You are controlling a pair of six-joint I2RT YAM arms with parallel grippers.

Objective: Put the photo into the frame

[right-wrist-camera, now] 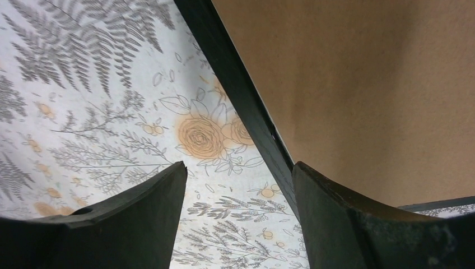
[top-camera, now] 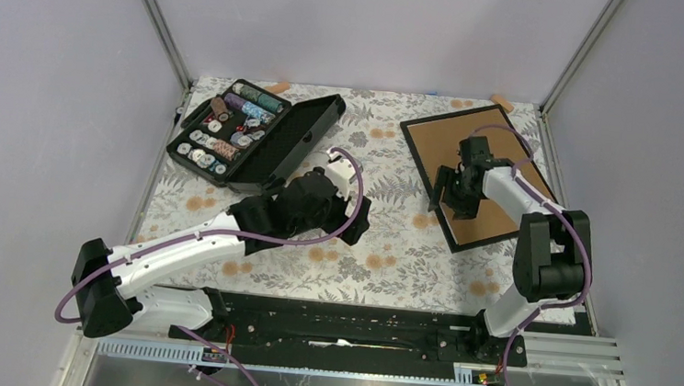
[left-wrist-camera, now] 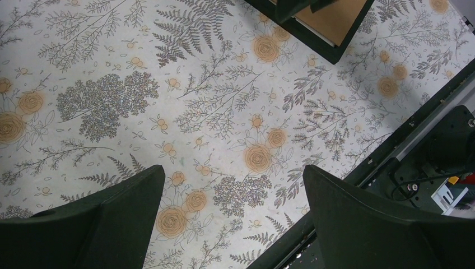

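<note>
Nearest the arm bases, the left hand (left-wrist-camera: 232, 171) hovers over the flowered bench (top-camera: 389, 252) near its middle, fingers spread wide with nothing but patterned cloth between them; it carries nothing and touches nothing. Further out and to the right, the right hand (right-wrist-camera: 238, 165) is low at the left side of the frame (top-camera: 439, 145), which lies flat on the far right part of the bench with its brown board back facing up. In the right wrist view the jaws stand partly apart and straddle the frame's thin black edge, one finger over the cloth and the other over the brown board, with a gap on each side, so no grip on it shows. The photo cannot be made out for certain in any view; where it lies cannot be told. At the far left an open black case of thread spools (top-camera: 251, 135) sits well apart from the frame and has no part in the job. Judged from this, the task looks to be at a late stage: the frame is back-up with its board in place, though whether the photo is in already cannot be told, and the right hand seems to be setting up to take hold of the frame's edge. Left to do would be seating the back board and closing up.
</note>
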